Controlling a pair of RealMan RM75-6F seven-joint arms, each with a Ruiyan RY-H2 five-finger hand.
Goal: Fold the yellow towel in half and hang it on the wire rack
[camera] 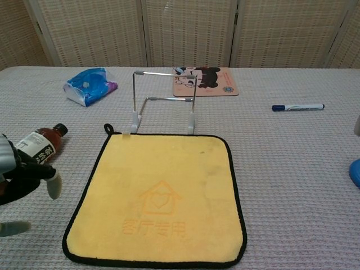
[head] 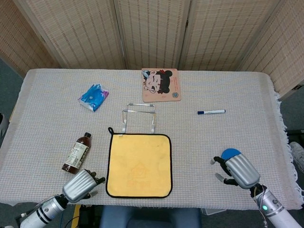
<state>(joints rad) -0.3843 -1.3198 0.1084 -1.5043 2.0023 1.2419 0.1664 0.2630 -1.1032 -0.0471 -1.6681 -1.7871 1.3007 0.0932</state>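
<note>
The yellow towel (head: 138,165) with its black edging lies flat and unfolded near the table's front edge (camera: 160,199). Just behind its far edge the wire rack (head: 138,116) stands upright (camera: 164,101), with nothing on it. My left hand (head: 81,185) hovers off the towel's near-left corner, fingers apart and holding nothing; the chest view shows it at the left edge (camera: 22,174). My right hand (head: 236,171) is right of the towel, fingers spread, also holding nothing. Neither hand touches the towel.
A brown bottle (head: 77,152) lies left of the towel, close to my left hand. A blue disc (head: 231,153) sits just behind my right hand. Further back are a blue packet (head: 93,96), a cartoon mat (head: 160,84) and a marker (head: 211,112).
</note>
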